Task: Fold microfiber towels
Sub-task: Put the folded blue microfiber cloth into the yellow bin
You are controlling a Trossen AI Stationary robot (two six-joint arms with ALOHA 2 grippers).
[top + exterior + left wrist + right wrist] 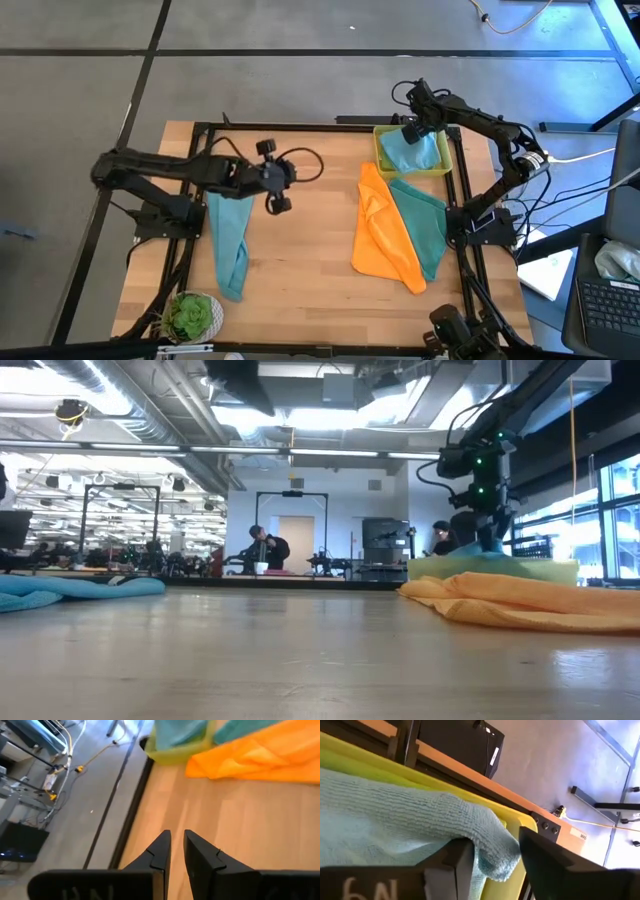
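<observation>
A light blue towel point(415, 152) lies in the yellow tray point(445, 165) at the far right, one corner point(495, 857) inside the tray's rim point(520, 822). My right gripper point(496, 851) stands open over that corner, pointing steeply down. An orange towel point(385, 235) and a teal towel point(428, 225) lie spread on the table just near of the tray. Another light blue towel point(228, 240) lies bunched lengthwise at the left. My left gripper point(177, 840) hovers above the table's middle, its fingers a narrow gap apart, with nothing between them. My right gripper stands open astride the light blue towel's corner point(492, 862), which is inside the tray's rim. The cloth lies against the inner side of one finger point(457, 862); the other finger point(545, 860) stands apart from it. The fingers come from above, slanting down.
A potted green plant point(193, 315) stands at the table's near left corner. Bare wood point(300, 250) lies between the left towel and the orange one. A black frame runs along the table's edges. People stand far off in the room beyond the table.
</observation>
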